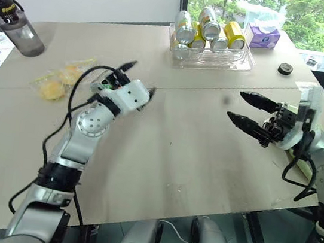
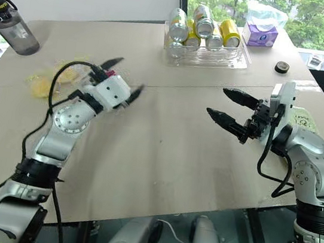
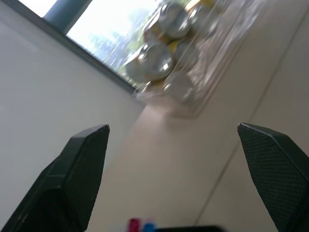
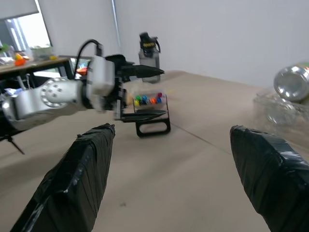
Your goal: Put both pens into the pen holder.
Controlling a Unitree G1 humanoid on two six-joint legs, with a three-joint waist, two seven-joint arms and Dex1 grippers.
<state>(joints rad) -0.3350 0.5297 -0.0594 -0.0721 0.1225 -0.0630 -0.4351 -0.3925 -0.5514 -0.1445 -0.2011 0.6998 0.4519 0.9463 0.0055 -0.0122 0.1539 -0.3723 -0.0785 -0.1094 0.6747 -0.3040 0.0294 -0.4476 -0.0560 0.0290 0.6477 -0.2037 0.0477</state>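
1. My left gripper [image 1: 139, 77] is wide open and holds nothing. It hangs over the table [image 1: 193, 156] at about 10 o'clock from the middle.
2. My right gripper [image 1: 235, 104] is wide open too, with nothing in it. It hangs at about 3 o'clock.
3. The pen holder [image 4: 153, 128] stands right under my left gripper, with bright markers [image 4: 147, 100] in it.
4. Just below my left fingers I see a pink tip and a blue tip side by side. I think they are the pink-capped pen [image 3: 133, 224] and the blue-capped pen [image 3: 148, 225], standing in the holder. I cannot see the rest of them.
5. I think the pens are light, thin, stiff and smooth. They would roll or slip easily.
6. If I must hold one, I would pinch it in the middle of its black part, not at the cap.
7. The holder looks small and light, so a bump could tip it.
8. The tray of cans [image 1: 210, 54] sits far off at 12 o'clock.
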